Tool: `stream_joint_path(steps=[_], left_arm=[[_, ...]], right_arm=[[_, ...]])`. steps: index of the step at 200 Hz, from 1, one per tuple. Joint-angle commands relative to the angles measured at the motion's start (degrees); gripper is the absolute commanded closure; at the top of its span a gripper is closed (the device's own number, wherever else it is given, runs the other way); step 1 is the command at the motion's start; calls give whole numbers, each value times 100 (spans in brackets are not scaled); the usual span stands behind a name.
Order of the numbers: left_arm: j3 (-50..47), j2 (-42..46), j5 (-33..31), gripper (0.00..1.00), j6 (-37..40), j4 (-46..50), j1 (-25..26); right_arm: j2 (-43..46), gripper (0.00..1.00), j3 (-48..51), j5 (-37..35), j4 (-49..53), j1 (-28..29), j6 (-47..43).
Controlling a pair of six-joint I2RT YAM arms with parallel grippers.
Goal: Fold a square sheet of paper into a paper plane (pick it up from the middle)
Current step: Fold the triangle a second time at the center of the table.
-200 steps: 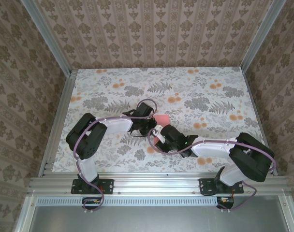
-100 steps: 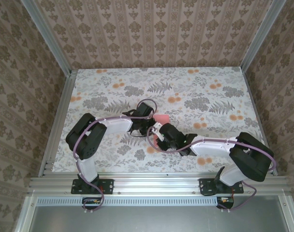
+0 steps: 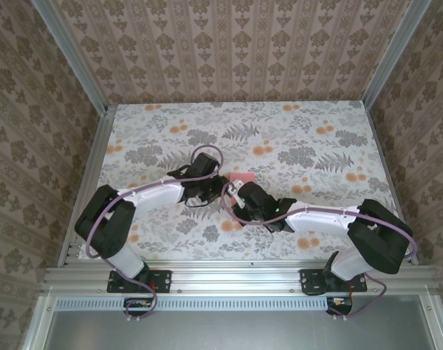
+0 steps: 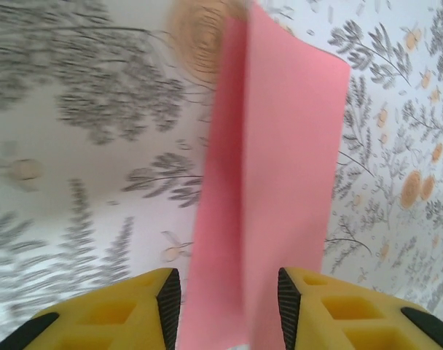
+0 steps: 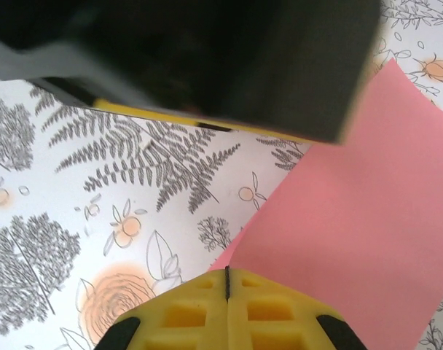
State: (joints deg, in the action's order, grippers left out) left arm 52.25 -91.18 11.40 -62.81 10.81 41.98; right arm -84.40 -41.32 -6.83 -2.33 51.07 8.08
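Observation:
The salmon pink sheet of paper [image 3: 244, 179] is folded along a centre crease and sits mid-table between my two grippers. In the left wrist view the folded sheet [image 4: 280, 146] rises between the yellow fingers of my left gripper [image 4: 229, 292], which is open and touches neither side. My left gripper [image 3: 218, 188] is just left of the paper. My right gripper [image 3: 234, 192] meets the paper's near corner. In the right wrist view its fingers [image 5: 226, 275] are pressed together with the sheet's edge [image 5: 353, 219] running in between them.
The table [image 3: 309, 131] has a floral cloth with orange printed flowers and grey ferns. The dark body of the left arm's gripper [image 5: 207, 58] hangs close above the right gripper. Metal rails and patterned walls enclose the table on three sides.
The left arm has swung its elbow down and left, and its gripper has drawn back slightly left from the paper. The right gripper has edged up at the paper.

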Motion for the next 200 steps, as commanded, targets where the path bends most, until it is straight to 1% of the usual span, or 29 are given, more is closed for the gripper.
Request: stream_joint_path(steps=[1,34,62,95,116,127,144,156,167,196,200], left_arm=[[-261,437,-520,57,47,413,-90],[-511,858,-720,60,108,598,-182],[-593,969,-695,64,170,632,-190],[-542,923,-565,66,227,536,-186],[-388,804,-450,67,329,534,-173],[-278,702,-371,67,404,549,-146],[-23,501,-304,69,519,642,-45],[135,353,-302,69,560,676,45],[235,203,-267,69,559,683,122],[460,-234,-98,72,550,639,315],[509,-292,-78,73,551,650,347]], right_arm=[[-75,100,-331,231,165,25,622],[-174,100,-628,358,211,25,1171],[2,100,-640,152,245,-10,1389],[290,100,-704,-289,802,-252,1419],[433,100,-687,-389,1209,-482,1484],[626,100,-659,-248,1297,-567,1494],[674,100,-675,54,1475,-641,1637],[706,100,-609,311,1400,-667,1753],[659,100,-556,488,1319,-666,1810],[512,100,-359,641,1121,-773,1843],[359,100,-324,692,1058,-804,1860]])
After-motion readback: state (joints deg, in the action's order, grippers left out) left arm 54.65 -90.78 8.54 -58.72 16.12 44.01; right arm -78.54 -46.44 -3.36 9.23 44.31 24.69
